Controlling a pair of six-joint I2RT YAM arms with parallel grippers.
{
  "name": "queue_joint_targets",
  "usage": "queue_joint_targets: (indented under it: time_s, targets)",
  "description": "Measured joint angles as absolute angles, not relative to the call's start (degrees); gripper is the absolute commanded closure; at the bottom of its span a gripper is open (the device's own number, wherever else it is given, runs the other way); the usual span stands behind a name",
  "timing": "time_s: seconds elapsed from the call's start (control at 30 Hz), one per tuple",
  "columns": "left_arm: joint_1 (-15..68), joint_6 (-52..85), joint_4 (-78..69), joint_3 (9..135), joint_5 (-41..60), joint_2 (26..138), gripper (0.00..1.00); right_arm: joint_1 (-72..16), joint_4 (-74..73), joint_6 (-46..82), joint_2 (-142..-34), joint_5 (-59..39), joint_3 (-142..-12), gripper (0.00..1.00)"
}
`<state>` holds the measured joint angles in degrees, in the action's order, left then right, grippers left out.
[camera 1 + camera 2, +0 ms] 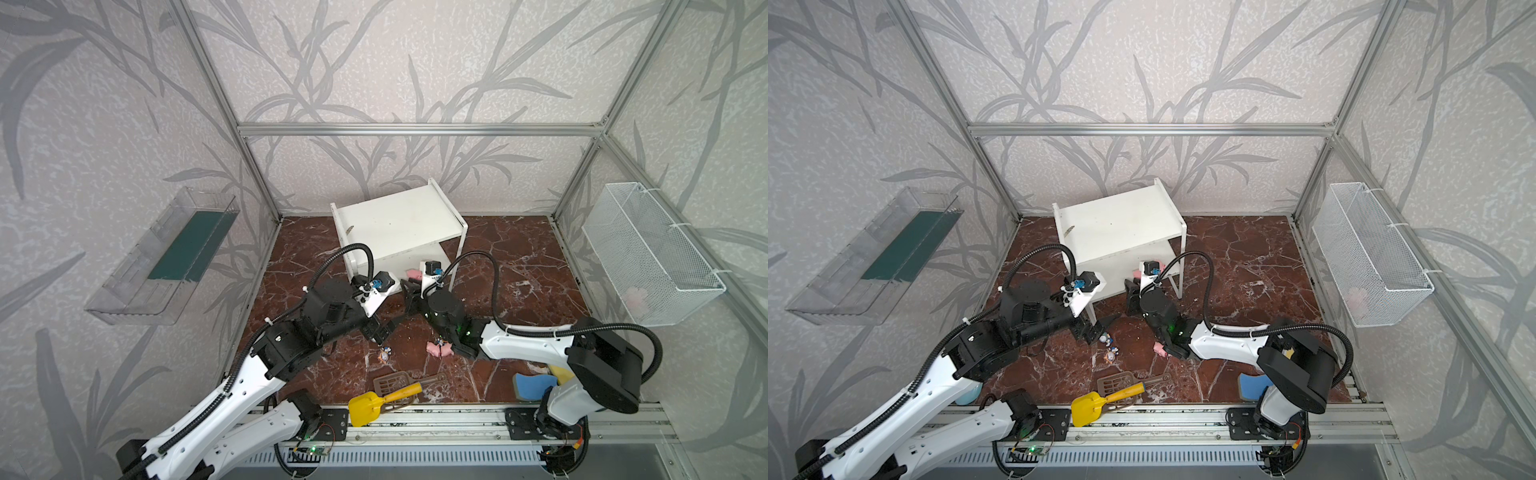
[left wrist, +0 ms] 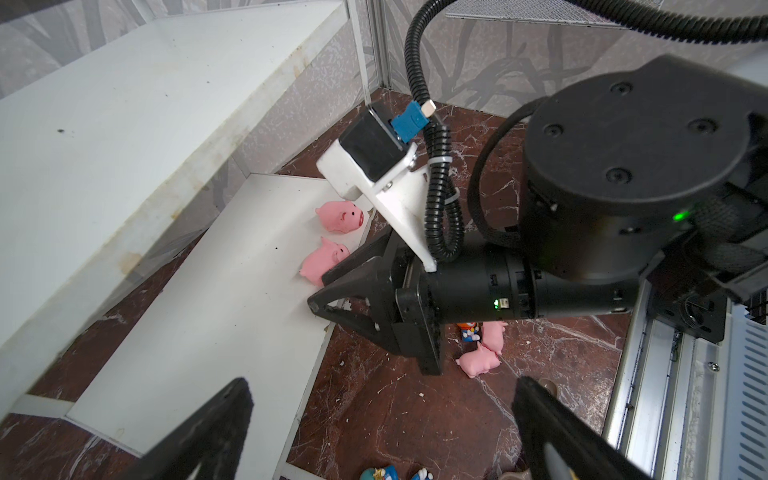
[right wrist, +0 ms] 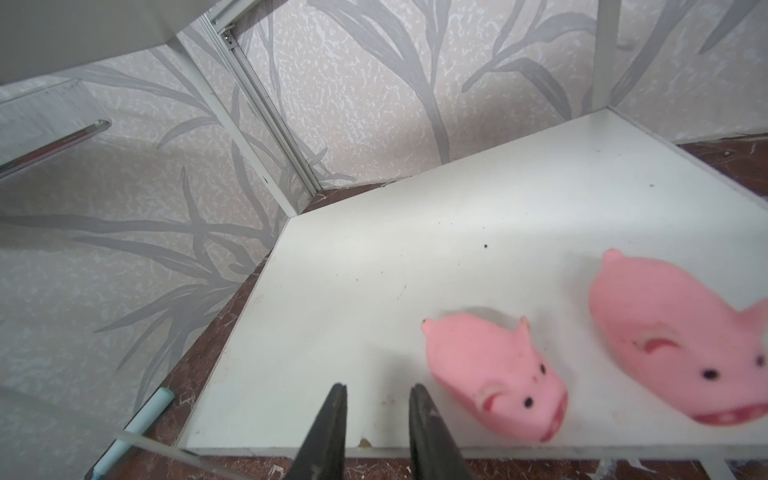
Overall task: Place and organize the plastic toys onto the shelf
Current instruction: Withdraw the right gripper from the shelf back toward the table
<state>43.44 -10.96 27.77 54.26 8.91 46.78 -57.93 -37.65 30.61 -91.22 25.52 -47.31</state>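
The job is looking about a quarter done: two shelved pigs [image 3: 494, 374] are lying side by side on the lower board [image 3: 374, 270] of the shelf [image 1: 395, 220], just inside its front edge. The top board is carrying no toys. The rest are waiting on the tabletop [image 1: 519, 270], in front of the shelf. Two loose pigs [image 2: 478, 359] are lying touching each other beside the right arm's wrist, with a blue-and-white figurine [image 2: 469, 332] pressed against them. A cluster of figurines [image 1: 1111, 356] is sitting near the left arm's tool. All of these need lifting onto a board and lining up. The right gripper [image 3: 378, 388] is hanging at the front edge of the lower board, beside the nearer shelved pig. Its jaws are drawn in to a narrow slit and are holding nothing. The left gripper [image 2: 380, 399] is spread wide and empty, and is hovering high over the tabletop close to the cluster. The right wrist view is showing the slit and the pigs' faces, which both top views are hiding behind the arm. The left wrist view is showing both shelved pigs plus the loose pair under the right arm. Only the top views are showing the cluster's place and the top board whole.
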Motion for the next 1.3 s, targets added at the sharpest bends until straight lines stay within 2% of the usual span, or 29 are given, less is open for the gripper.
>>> queue_joint_targets:
  time_s: [0.57, 0.93, 1.17, 1.3]
  targets:
    - [43.44, -10.96, 27.75, 54.26, 9.08, 46.76, 0.01, -60.34, -40.53, 37.5, -98.89, 35.7, -51.96, 0.72]
    - [43.44, -10.96, 27.59, 54.24, 9.13, 46.76, 0.01, -61.04, -40.51, 38.3, -100.18, 43.97, -54.39, 0.72]
    - [43.44, -10.96, 27.35, 54.08, 9.15, 46.78, 0.01, -61.04, -44.71, 35.94, -101.34, 44.51, -54.24, 0.7]
    - [43.44, -10.96, 27.35, 53.87, 9.3, 46.81, 0.01, -61.04, -48.1, 34.44, -99.46, 40.91, -51.57, 0.68]
